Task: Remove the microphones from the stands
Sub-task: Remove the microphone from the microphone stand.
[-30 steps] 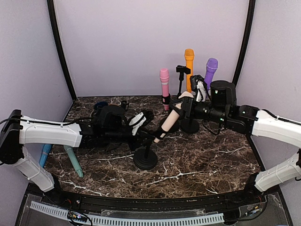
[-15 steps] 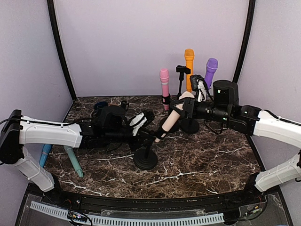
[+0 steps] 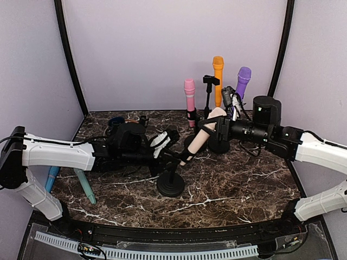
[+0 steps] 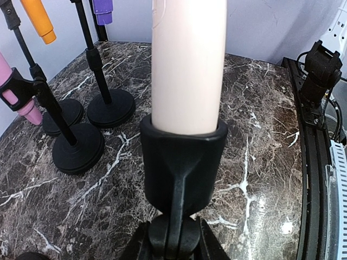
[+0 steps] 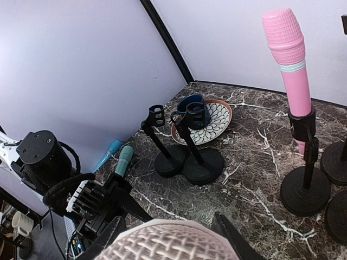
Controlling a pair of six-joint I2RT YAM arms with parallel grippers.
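A cream microphone (image 3: 199, 138) leans in the black clip (image 3: 187, 155) of a stand with a round base (image 3: 170, 187) at mid-table. My left gripper (image 3: 172, 145) is shut on the stand's joint just below the clip. In the left wrist view the fingers (image 4: 209, 246) flank the joint under the clip (image 4: 183, 157), and the microphone body (image 4: 188, 65) rises out of it. My right gripper (image 3: 213, 120) is shut on the microphone's head. In the right wrist view the mesh head (image 5: 168, 242) sits between the fingers (image 5: 230, 238).
Pink (image 3: 189, 96), orange (image 3: 218, 67) and purple (image 3: 243, 78) microphones stand on stands at the back, beside an empty stand (image 3: 210, 82). Two teal microphones (image 3: 84, 185) lie at the left. A cup on a patterned plate (image 5: 214, 122) and two empty stands (image 5: 169, 161) are at the back left.
My right gripper has drawn back to the right with the microphone's head. The microphone and stand have shifted slightly right; the microphone is still in the clip.
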